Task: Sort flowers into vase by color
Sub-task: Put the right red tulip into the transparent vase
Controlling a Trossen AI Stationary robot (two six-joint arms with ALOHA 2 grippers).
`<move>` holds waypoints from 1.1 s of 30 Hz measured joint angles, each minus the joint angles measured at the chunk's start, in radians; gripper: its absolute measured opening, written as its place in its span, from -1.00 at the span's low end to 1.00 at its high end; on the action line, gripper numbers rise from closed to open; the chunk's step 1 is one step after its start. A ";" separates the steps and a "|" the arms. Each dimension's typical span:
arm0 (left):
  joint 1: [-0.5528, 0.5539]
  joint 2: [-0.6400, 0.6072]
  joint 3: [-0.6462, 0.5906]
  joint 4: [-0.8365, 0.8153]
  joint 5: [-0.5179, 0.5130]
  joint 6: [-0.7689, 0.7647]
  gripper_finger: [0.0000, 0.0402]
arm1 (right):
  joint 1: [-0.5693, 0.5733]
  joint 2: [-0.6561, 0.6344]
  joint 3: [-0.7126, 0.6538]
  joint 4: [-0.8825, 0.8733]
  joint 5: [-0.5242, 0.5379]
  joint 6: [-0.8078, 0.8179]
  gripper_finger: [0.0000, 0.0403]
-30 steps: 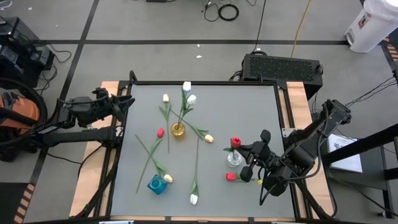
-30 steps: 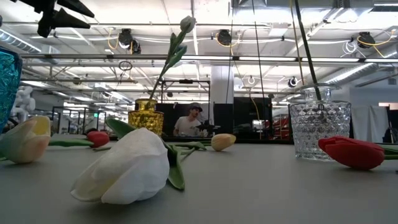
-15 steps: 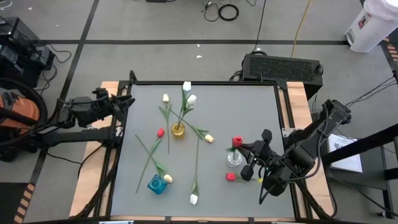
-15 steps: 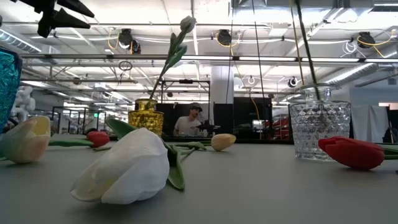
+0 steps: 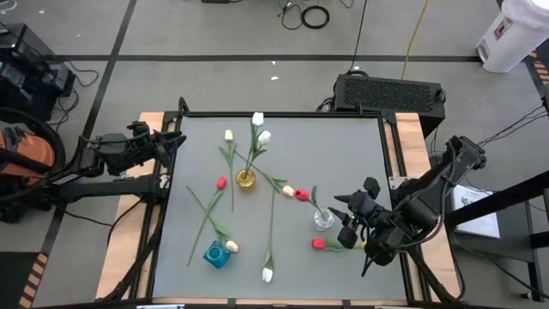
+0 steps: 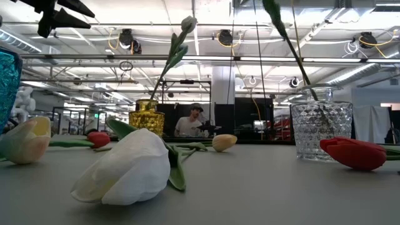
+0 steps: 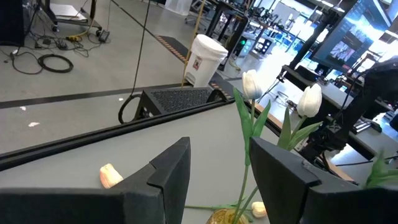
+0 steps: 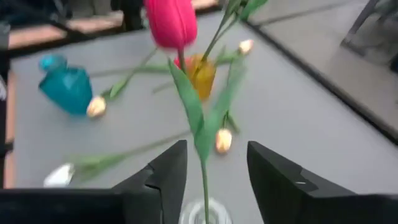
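A red tulip (image 5: 302, 195) stands with its stem in the clear glass vase (image 5: 323, 220) and leans toward the table's left. My right gripper (image 5: 343, 216) is open just right of the vase. In its wrist view the stem (image 8: 204, 177) rises between the fingers, apart from both. A second red tulip (image 5: 319, 244) lies beside the vase. Two white tulips (image 5: 257, 118) stand in the gold vase (image 5: 246, 179). The teal vase (image 5: 216, 254) holds none. My left gripper (image 5: 176, 142) waits open at the table's left edge.
Loose tulips lie on the grey table: yellow ones (image 5: 228, 135) (image 5: 287, 190) (image 5: 232, 246), a red one (image 5: 221, 183) and a white one (image 5: 268, 275) near the front edge. A person (image 6: 192, 119) shows far behind the table in the low view.
My right gripper has opened and let go of the red tulip. It has tipped further down and drawn back a little toward the table's right edge. The tulip has tipped from upright: its head has swung toward the table's left while the stem's lower end stays in the clear vase.
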 joint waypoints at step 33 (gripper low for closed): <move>0.000 0.000 0.000 -0.005 -0.001 0.014 -0.15 | 0.009 -0.020 0.000 -0.076 -0.592 -0.064 -0.17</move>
